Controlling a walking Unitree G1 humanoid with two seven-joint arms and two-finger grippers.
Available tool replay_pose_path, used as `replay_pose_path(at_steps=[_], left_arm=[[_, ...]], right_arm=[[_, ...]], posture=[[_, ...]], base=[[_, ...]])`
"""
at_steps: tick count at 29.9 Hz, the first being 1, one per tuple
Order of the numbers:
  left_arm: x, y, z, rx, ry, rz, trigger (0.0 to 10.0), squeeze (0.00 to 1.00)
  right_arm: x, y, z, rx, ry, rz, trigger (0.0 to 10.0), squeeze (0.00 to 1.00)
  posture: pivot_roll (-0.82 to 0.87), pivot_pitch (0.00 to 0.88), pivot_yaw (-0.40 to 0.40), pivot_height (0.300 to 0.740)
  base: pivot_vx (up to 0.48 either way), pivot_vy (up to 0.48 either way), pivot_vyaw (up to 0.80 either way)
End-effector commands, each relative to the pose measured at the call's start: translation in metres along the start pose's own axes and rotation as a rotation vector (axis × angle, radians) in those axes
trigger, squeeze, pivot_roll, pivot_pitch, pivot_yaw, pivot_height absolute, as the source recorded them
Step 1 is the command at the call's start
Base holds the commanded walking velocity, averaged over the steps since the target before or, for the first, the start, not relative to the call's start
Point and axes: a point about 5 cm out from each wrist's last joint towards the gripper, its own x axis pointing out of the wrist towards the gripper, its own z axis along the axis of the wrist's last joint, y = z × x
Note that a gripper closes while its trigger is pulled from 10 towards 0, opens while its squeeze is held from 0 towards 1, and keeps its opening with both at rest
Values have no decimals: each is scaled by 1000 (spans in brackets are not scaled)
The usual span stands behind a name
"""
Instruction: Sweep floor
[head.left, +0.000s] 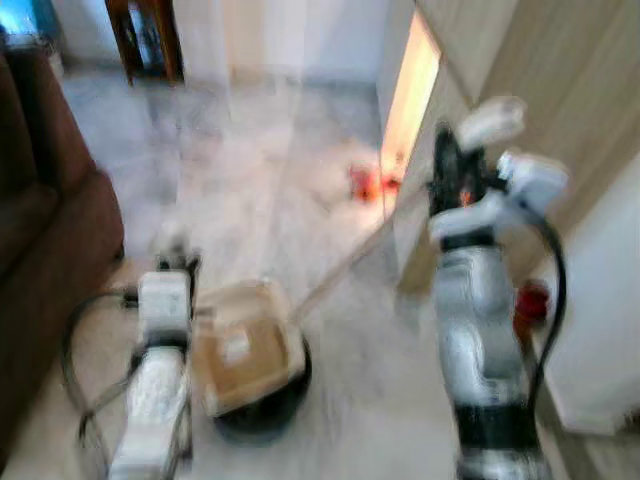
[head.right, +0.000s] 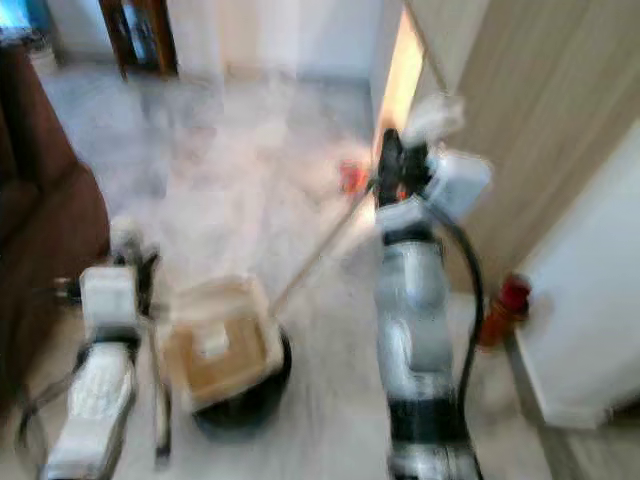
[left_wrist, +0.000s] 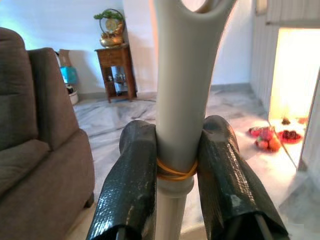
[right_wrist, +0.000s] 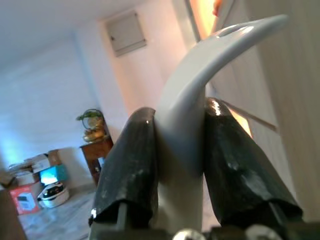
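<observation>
Gripping pale handles, both claws stand above a dustpan.

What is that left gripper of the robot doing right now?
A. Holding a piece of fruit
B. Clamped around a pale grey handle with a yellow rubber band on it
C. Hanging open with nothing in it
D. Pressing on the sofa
B. In the left wrist view the two black fingers of the left gripper press on either side of a pale grey handle, right where a yellow rubber band circles it.
</observation>
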Motion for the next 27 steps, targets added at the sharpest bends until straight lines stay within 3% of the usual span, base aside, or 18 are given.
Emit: replay_pose_path(at_steps=[1, 8, 17, 27], left_arm=[[0, 5, 6, 12, -37, 3, 10000, 0], [-1, 3, 4, 9, -31, -7, 10000, 0], [-2, 0, 5, 7, -35, -13, 10000, 0], [-3, -1, 4, 13, -34, -18, 10000, 0]], right_arm=[[6, 14, 17, 8, -86, 47, 10000, 0], [-6, 38, 15, -116, -121, 186, 10000, 0], [-15, 68, 14, -80, -151, 261, 10000, 0], [-24, 95, 22, -128, -255, 303, 10000, 0]], posture=[[148, 0, -76, 740], [141, 0, -77, 740], [147, 0, -80, 740], [144, 0, -82, 740]], base=[[0, 0, 0], [0, 0, 0], [0, 0, 0], [0, 0, 0]])
